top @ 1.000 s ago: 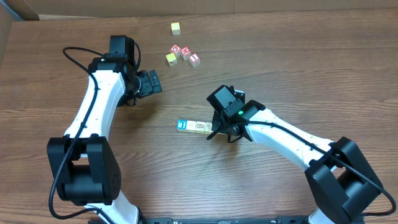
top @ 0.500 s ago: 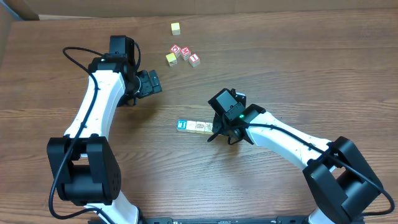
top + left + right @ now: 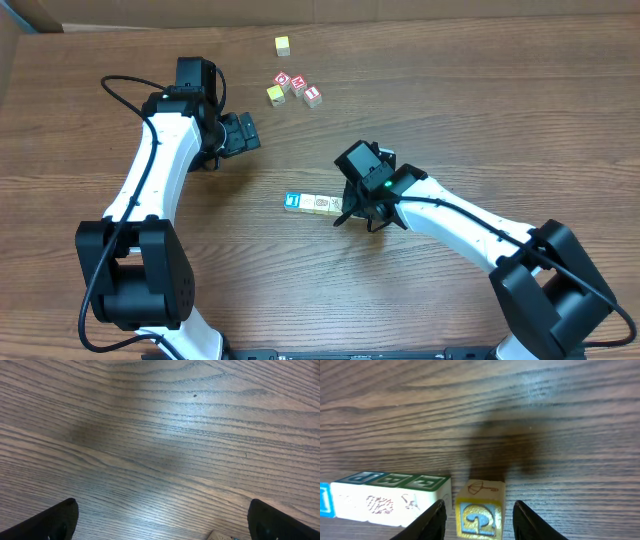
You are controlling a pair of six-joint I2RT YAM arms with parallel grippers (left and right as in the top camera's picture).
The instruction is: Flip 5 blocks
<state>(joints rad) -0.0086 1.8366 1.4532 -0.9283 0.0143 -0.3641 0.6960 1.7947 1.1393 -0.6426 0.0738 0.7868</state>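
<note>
The right gripper (image 3: 479,522), spread astride the yellow question-mark block (image 3: 480,505) at lower centre without touching it, should rise straight, sparing the block row (image 3: 395,495) just left; the left gripper (image 3: 165,522) gapes wide.

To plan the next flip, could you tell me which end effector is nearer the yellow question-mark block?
Right. The right end effector straddles the yellow block, fingers either side; the left end effector is far off across the table.
</note>
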